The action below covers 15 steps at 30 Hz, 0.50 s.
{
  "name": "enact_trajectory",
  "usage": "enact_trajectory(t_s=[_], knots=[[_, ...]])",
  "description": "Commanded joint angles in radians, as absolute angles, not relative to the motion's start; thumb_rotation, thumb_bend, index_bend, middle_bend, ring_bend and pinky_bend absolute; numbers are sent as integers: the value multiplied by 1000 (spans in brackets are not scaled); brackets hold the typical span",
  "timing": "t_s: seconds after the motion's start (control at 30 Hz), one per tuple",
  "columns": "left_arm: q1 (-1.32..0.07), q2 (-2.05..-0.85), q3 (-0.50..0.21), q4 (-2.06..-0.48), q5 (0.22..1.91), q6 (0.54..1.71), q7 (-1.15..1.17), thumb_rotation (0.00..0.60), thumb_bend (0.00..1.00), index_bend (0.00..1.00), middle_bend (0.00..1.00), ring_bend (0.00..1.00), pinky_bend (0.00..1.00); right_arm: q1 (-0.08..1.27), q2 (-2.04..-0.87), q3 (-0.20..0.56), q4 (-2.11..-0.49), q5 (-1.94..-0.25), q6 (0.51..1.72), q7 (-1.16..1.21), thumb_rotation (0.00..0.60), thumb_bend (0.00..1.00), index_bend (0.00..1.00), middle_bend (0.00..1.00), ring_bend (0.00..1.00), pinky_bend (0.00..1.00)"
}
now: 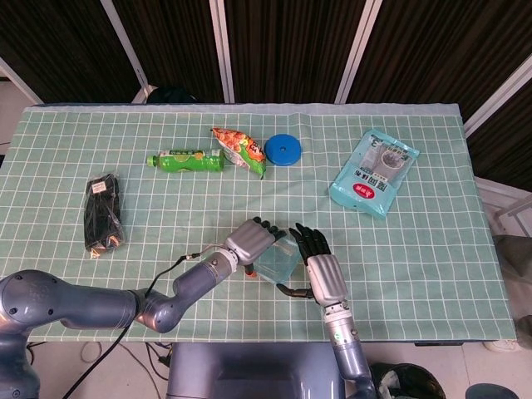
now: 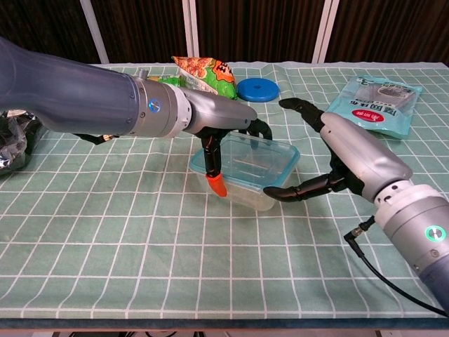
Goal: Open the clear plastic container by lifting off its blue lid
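Note:
The clear plastic container (image 2: 254,174) with its blue-rimmed lid (image 2: 242,156) sits near the table's front edge, also in the head view as the container (image 1: 279,261). My left hand (image 2: 226,133) grips its left end, fingers over the lid and the orange-tipped thumb (image 2: 216,184) on the near wall. In the head view the left hand (image 1: 252,241) covers that end. My right hand (image 2: 345,156) cups the right end with fingers spread; its thumb (image 2: 284,192) touches the near corner. From above, the right hand (image 1: 320,268) lies beside the container.
At the back lie a blue disc (image 1: 283,150), a snack bag (image 1: 239,150) and a green bottle (image 1: 186,161). A teal pouch (image 1: 374,171) lies at the right, a black bundle (image 1: 105,214) at the left. A cable (image 2: 393,284) trails from the right wrist.

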State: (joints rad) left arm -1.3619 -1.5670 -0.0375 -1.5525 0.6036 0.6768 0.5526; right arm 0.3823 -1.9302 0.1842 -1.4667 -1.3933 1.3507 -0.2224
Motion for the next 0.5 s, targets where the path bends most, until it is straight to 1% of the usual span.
enact_trajectory(t_s=[0.03,0.5], knots=[[-1364,-1564,-35,-1554,605,674,551,600,93,229,259,271,414,386,-1932,189,-1460,-1395,1352,-221,600,276,0,0,0,0],[-1372,-1552,-19,-1558,612,667,545,600,93,229,259,271,414,401,-1948,207,-1432,-1404,1359,-206,600,276,0,0,0,0]])
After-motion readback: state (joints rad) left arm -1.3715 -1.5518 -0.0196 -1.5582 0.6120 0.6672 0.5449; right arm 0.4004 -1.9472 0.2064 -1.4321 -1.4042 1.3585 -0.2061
